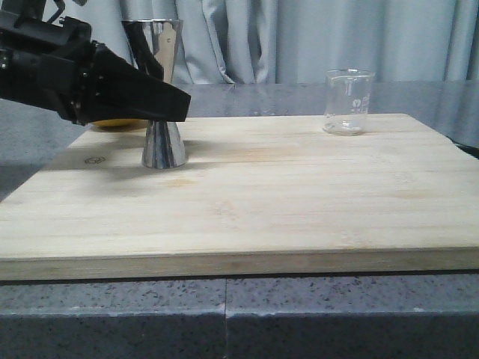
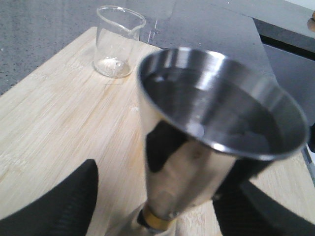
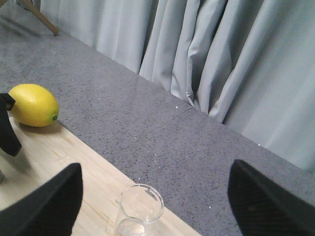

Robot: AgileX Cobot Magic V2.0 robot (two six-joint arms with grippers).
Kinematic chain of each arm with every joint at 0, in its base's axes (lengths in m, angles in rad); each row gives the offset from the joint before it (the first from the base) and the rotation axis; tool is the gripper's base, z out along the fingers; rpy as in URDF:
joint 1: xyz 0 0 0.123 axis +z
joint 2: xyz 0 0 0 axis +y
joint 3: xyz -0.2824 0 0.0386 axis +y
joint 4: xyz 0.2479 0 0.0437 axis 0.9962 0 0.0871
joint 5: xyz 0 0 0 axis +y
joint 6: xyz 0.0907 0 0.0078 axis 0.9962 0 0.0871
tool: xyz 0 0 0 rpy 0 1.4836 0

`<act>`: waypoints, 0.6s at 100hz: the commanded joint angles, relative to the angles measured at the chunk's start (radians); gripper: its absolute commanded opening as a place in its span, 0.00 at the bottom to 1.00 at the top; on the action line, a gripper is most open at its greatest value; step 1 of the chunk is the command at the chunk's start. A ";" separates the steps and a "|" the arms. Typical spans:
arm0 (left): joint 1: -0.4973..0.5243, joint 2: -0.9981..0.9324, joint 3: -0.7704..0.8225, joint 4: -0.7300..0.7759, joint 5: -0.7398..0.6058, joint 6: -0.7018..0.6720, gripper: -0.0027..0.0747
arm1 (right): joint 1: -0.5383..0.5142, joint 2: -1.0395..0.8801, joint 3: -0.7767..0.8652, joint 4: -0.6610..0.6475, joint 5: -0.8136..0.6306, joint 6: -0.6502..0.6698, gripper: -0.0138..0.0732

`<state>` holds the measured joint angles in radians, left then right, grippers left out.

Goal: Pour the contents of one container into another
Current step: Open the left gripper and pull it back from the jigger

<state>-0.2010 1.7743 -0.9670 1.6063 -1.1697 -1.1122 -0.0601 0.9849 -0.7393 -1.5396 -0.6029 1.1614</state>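
Observation:
The steel hourglass jigger (image 1: 163,142) stands upright on the left of the wooden board (image 1: 262,209). My left gripper (image 1: 168,105) reaches in from the left at its waist. In the left wrist view the jigger (image 2: 197,147) stands between the black fingers (image 2: 64,206), and a clear gap shows on one side, so the left gripper (image 2: 162,196) is open. The clear glass beaker (image 1: 348,101) stands upright at the board's back right. My right gripper (image 3: 155,169) is held open, nearly level, higher than the beaker (image 3: 139,211) and back from it, with both fingers well apart from it. It is out of the front view.
A yellow lemon (image 3: 33,104) lies on the grey counter (image 3: 147,123) just behind the board's back left corner, partly hidden by my left arm in the front view. Grey curtains (image 1: 299,37) hang behind the counter. The board's front edge (image 1: 239,263) sits close to the counter's front.

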 commanded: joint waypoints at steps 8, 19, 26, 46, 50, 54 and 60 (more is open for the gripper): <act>-0.008 -0.039 -0.018 -0.030 -0.193 -0.011 0.64 | -0.004 -0.018 -0.019 0.037 0.006 -0.001 0.76; -0.006 -0.051 -0.018 -0.021 -0.193 -0.011 0.64 | -0.004 -0.018 -0.019 0.037 0.007 -0.001 0.76; -0.006 -0.064 -0.018 -0.021 -0.193 -0.011 0.64 | -0.004 -0.018 -0.019 0.037 0.009 -0.001 0.76; 0.013 -0.086 -0.020 -0.015 -0.193 -0.011 0.64 | -0.004 -0.018 -0.019 0.037 0.009 -0.001 0.76; 0.023 -0.086 -0.020 -0.013 -0.193 -0.011 0.64 | -0.004 -0.018 -0.019 0.037 0.009 -0.001 0.76; 0.032 -0.086 -0.020 -0.009 -0.193 -0.011 0.64 | -0.004 -0.018 -0.019 0.037 0.009 -0.001 0.76; 0.043 -0.086 -0.020 -0.005 -0.193 -0.013 0.64 | -0.004 -0.018 -0.019 0.037 0.009 -0.001 0.76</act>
<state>-0.1731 1.7347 -0.9670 1.6347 -1.1750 -1.1162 -0.0601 0.9849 -0.7393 -1.5396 -0.5997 1.1614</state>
